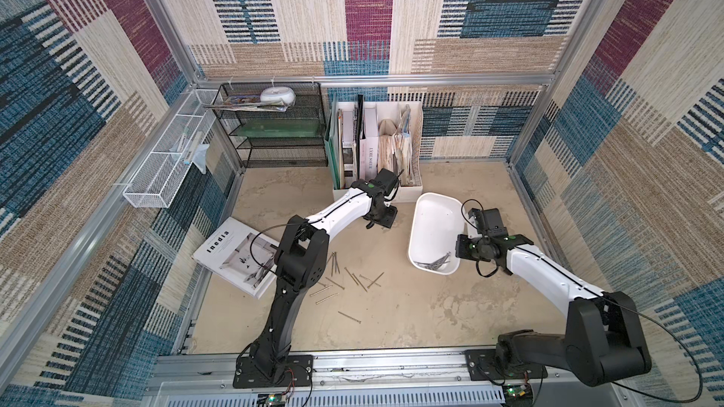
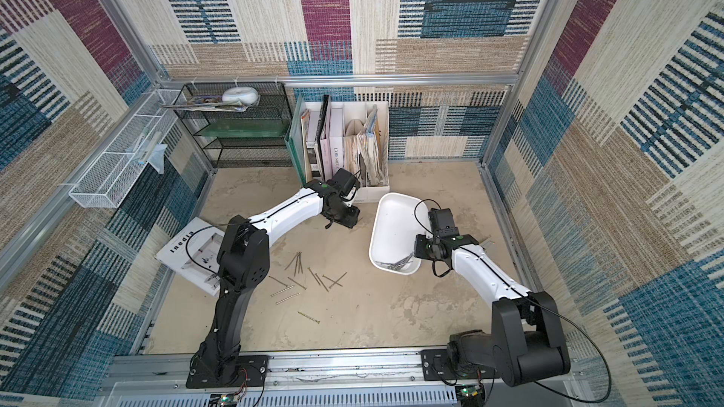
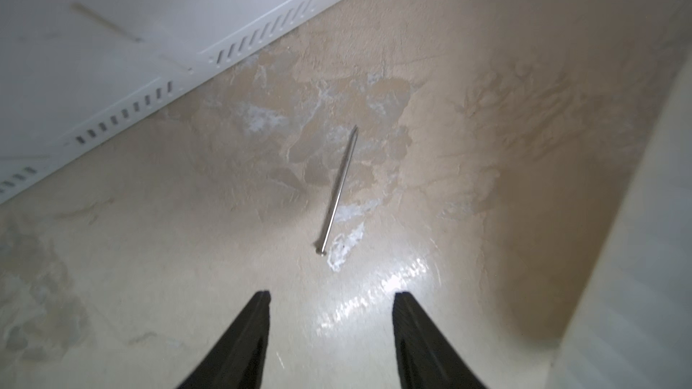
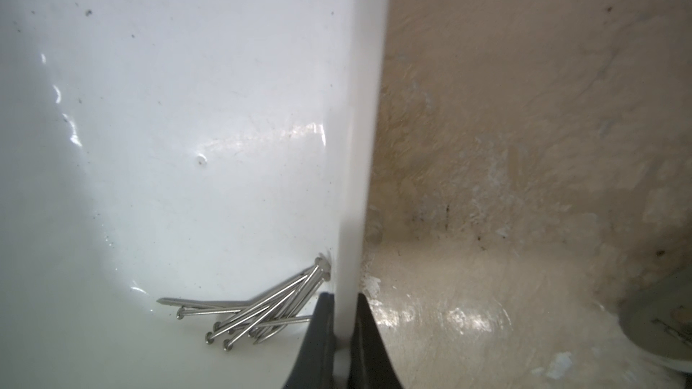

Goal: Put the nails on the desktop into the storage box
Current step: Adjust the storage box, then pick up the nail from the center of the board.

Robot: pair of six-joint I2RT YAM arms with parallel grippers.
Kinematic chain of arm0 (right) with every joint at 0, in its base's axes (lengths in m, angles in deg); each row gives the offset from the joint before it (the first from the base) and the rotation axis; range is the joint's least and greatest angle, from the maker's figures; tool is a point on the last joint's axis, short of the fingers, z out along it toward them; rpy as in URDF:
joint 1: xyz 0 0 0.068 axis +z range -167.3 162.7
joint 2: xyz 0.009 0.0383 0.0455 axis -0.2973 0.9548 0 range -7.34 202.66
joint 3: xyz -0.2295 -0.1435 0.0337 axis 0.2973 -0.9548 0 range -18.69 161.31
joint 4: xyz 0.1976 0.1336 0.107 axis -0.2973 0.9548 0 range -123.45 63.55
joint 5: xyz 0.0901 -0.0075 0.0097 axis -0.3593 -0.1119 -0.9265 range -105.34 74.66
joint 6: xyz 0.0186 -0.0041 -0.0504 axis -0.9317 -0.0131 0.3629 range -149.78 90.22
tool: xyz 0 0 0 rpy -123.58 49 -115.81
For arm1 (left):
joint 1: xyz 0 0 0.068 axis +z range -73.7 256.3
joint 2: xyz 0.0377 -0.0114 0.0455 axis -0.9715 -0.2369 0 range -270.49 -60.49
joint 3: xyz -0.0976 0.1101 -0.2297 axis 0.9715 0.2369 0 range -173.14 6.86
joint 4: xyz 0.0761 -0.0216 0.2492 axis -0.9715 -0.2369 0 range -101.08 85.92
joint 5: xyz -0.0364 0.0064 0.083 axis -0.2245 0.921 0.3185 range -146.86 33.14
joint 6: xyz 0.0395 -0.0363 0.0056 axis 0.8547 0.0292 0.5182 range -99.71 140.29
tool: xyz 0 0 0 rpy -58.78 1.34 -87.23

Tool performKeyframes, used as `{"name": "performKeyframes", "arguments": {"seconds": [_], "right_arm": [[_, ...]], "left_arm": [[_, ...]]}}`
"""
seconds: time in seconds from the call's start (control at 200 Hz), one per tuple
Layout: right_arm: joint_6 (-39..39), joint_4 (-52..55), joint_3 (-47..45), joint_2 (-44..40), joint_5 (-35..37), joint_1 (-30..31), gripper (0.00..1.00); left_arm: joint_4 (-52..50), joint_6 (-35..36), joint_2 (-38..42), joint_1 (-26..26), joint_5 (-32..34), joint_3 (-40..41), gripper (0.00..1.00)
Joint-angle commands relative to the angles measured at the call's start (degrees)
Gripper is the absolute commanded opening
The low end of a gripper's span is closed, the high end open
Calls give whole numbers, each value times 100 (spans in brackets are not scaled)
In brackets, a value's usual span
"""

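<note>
The white storage box [image 1: 435, 225] [image 2: 393, 221] stands on the beige desktop [image 1: 391, 307] at mid-right. Several nails [image 1: 433, 264] [image 4: 262, 312] lie heaped in its near corner. My right gripper [image 1: 459, 248] [image 4: 344, 316] is shut on the box's side wall [image 4: 355, 181], with one finger inside and one outside. Several more nails [image 1: 344, 279] [image 2: 309, 279] lie scattered on the desktop, left of the box. My left gripper [image 1: 382, 221] [image 3: 332, 295] hangs open and empty between the file holder and the box. A single nail [image 3: 339, 188] lies on the desktop ahead of its fingertips.
A white divided file holder [image 1: 376, 150] stands just behind the left gripper. A black mesh shelf [image 1: 274, 131] is at the back left and a white wire basket [image 1: 168, 158] hangs on the left wall. A magazine [image 1: 235, 256] lies by the left arm.
</note>
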Motion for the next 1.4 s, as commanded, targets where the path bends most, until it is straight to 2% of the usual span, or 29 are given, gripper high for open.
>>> {"name": "performKeyframes", "arguments": {"seconds": [0.0, 0.14, 0.356, 0.486, 0.621, 0.791, 1.072, 1.227, 1.397], "right_arm": [[85, 169, 40, 29, -3, -18, 0], [128, 275, 128, -14, -20, -17, 0], [145, 329, 202, -37, -18, -12, 0], [153, 285, 190, 25, -36, -16, 0], [159, 268, 188, 33, -74, -11, 0], [133, 184, 142, 46, -237, -19, 0], [-136, -446, -106, 96, -905, -17, 0], [-114, -712, -170, 228, -1257, -2, 0], [-168, -804, -156, 303, -1270, 59, 0]], "left_arm": [[-198, 472, -392, 11, -118, -547, 57], [-632, 612, -1072, 29, 61, -1408, 54], [-845, 694, -1411, 38, 272, -1555, 50], [-902, 823, -1506, 29, 166, -1516, 45], [-1143, 883, -1676, 29, 14, -1566, 25], [-1265, 881, -1501, 2, -120, -1133, 1], [-1251, 355, -92, 91, 12, 387, 0], [-1162, -89, 1168, 90, 196, 1320, 0], [-1248, -573, 2445, 54, 168, 2005, 0]]}}
